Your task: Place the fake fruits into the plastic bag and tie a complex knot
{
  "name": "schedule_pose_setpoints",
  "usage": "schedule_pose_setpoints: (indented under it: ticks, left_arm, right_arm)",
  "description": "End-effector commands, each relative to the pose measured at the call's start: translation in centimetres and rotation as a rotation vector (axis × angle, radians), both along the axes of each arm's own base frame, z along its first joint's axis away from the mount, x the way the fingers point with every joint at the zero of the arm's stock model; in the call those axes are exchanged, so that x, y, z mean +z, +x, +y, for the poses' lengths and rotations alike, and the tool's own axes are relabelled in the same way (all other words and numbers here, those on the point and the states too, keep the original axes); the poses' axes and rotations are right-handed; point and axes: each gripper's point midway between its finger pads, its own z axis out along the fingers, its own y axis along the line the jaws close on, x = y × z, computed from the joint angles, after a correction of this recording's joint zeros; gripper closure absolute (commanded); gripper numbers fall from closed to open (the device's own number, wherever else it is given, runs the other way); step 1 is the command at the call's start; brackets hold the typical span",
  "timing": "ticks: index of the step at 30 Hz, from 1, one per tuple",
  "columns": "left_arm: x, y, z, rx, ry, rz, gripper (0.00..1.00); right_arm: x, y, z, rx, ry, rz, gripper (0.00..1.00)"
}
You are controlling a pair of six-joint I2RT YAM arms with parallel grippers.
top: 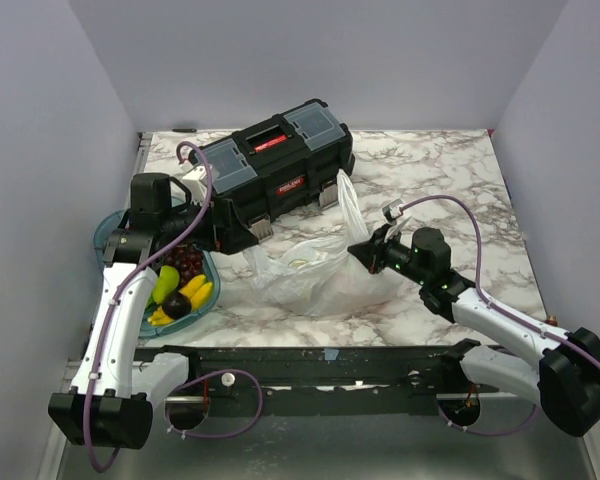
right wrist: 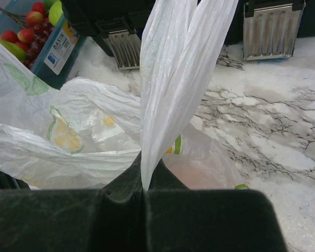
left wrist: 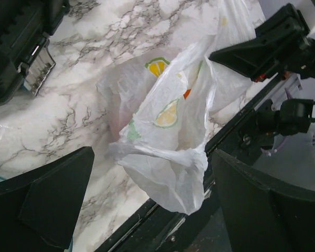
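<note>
Two grippers are working at the bag (top: 310, 272), which is lying crumpled on the table (top: 450, 190) just in front of the toolbox (top: 275, 165). The right gripper (right wrist: 145, 190) is holding its jaws pressed together on a twisted strip of the bag that is rising toward the toolbox's front, while the left gripper (left wrist: 152, 155) is hanging with jaws wide apart on either side of another bunched part of the bag, clamping nothing. The fruits (top: 170, 285) are sitting in the tray (top: 106, 231) to the front-left of the toolbox, apart from the bag; whether any is lying inside the bag cannot be told.
</note>
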Motion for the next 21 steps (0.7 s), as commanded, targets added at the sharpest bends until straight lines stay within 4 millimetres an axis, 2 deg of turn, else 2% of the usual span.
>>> schedule_pose_setpoints:
  ticks: [1, 5, 8, 10, 12, 18, 20, 21]
  left_arm:
    - [0.7, 2.5, 0.8, 0.155, -0.029, -0.008, 0.02]
    - [-0.9, 2.4, 0.2, 0.139, -0.068, 0.066, 0.02]
    - [-0.9, 2.0, -0.6, 0.093, -0.105, 0.071, 0.02]
    - [-0.5, 1.5, -1.3, 0.042, -0.142, 0.056, 0.09]
    - [0.0, 0.9, -2.0, -0.004, -0.167, 0.039, 0.22]
    - [1.4, 0.5, -2.6, -0.055, -0.172, -0.045, 0.85]
    - [2.4, 0.6, -2.5, -0.061, -0.159, -0.081, 1.0]
    - [3.2, 0.7, -2.4, -0.062, -0.151, -0.109, 1.0]
  right_arm:
    - [0.1, -0.3, 0.1, 0.026, -0.017, -0.015, 0.99]
    - [0.2, -0.3, 0.1, 0.026, -0.02, -0.019, 0.99]
    - [0.2, -0.1, -0.1, 0.012, -0.029, -0.021, 0.99]
    - [0.0, -0.1, -0.2, 0.006, -0.034, -0.019, 0.99]
    - [-0.1, -0.1, -0.3, 0.006, -0.036, -0.013, 0.99]
    - [-0.7, 0.1, -0.4, -0.004, -0.053, -0.005, 0.99]
    - [-0.9, 0.2, -0.5, -0.007, -0.063, 0.002, 1.0]
    - [-1.1, 0.3, -0.5, -0.008, -0.074, 0.004, 0.99]
